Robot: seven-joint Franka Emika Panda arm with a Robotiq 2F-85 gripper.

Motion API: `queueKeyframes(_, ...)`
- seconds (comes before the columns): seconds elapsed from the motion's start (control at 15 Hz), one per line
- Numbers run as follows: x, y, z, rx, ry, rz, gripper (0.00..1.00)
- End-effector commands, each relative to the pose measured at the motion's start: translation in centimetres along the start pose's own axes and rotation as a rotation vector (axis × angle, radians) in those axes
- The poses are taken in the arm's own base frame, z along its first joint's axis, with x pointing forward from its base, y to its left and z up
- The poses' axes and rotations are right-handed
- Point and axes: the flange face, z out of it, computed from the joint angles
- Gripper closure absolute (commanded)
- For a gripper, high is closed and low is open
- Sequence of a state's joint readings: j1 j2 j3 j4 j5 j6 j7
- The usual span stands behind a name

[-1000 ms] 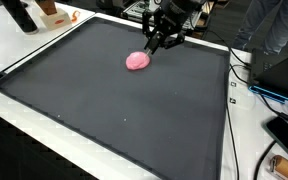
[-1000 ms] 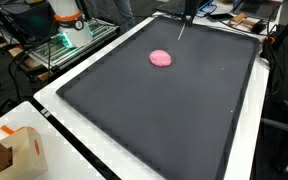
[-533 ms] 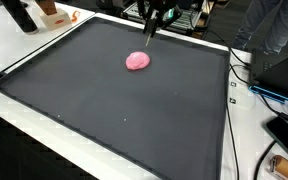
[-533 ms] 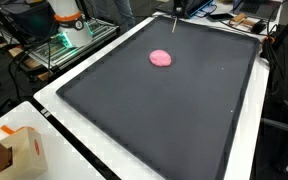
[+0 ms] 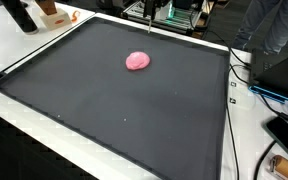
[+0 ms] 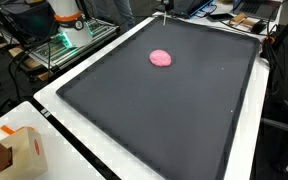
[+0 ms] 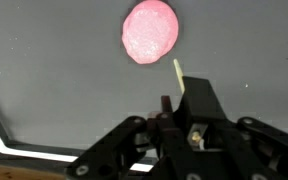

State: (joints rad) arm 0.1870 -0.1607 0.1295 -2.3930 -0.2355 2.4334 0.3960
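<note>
A pink lump (image 5: 137, 61) lies on a large dark grey mat (image 5: 114, 110), toward its far side; it also shows in the other exterior view (image 6: 160, 58) and at the top of the wrist view (image 7: 149, 30). My gripper (image 7: 184, 100) is high above the mat and shut on a thin pale stick (image 7: 177, 72) that points down toward the lump without touching it. In both exterior views only the gripper's lowest part shows at the top edge (image 5: 151, 12) (image 6: 164, 8).
The mat (image 6: 154, 110) has a raised rim on a white table. A cardboard box (image 6: 19, 150) stands at one near corner. Cables and devices (image 5: 274, 100) lie along one side. Equipment and an orange-topped object (image 6: 69, 18) stand beyond the far edge.
The gripper has risen with the stick and moved away from the pink lump toward the mat's far edge, nearly leaving both exterior views. The lump has not moved.
</note>
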Motion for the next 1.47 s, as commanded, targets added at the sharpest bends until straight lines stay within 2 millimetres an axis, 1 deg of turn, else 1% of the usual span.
queueKeyframes(0.0,-2.5,1.6,-1.4,0.047,0.016,0.009,0.94)
queueKeyframes(0.27,-3.5,2.6,-2.4,0.060,0.020,0.020,0.94)
queueKeyframes(0.33,-2.1,1.8,-1.9,0.048,0.008,0.015,0.75)
queueKeyframes(0.53,-2.6,2.3,-2.3,0.046,0.015,0.021,0.75)
queueKeyframes(0.87,-2.7,2.3,-2.3,0.045,0.015,0.022,0.75)
queueKeyframes(0.93,-2.4,2.8,-1.7,0.054,0.002,0.042,0.94)
queueKeyframes(1.2,-1.5,4.6,0.3,0.118,0.070,0.050,0.94)
queueKeyframes(1.4,-1.5,5.7,2.8,0.149,0.082,0.043,0.94)
